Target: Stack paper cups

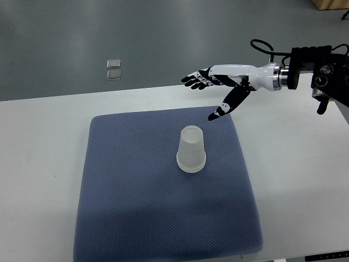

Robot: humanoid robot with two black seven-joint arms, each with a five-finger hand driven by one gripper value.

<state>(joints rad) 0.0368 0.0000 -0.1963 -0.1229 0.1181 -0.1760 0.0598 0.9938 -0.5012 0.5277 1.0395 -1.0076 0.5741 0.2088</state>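
Observation:
A translucent white cup (pixel 191 149) stands upside down near the middle of the blue-grey mat (pixel 136 207). It looks like a stack, with a second rim showing at its base. My right hand (pixel 208 89) hovers above the mat's far edge, up and to the right of the cup and apart from it. Its fingers (pixel 195 79) are spread and the thumb points down toward the mat; it holds nothing. The left arm does not show.
The mat lies on a white table (pixel 38 142) whose far edge runs across the upper part of the view. Two small clear squares (pixel 113 69) lie on the grey floor beyond the table.

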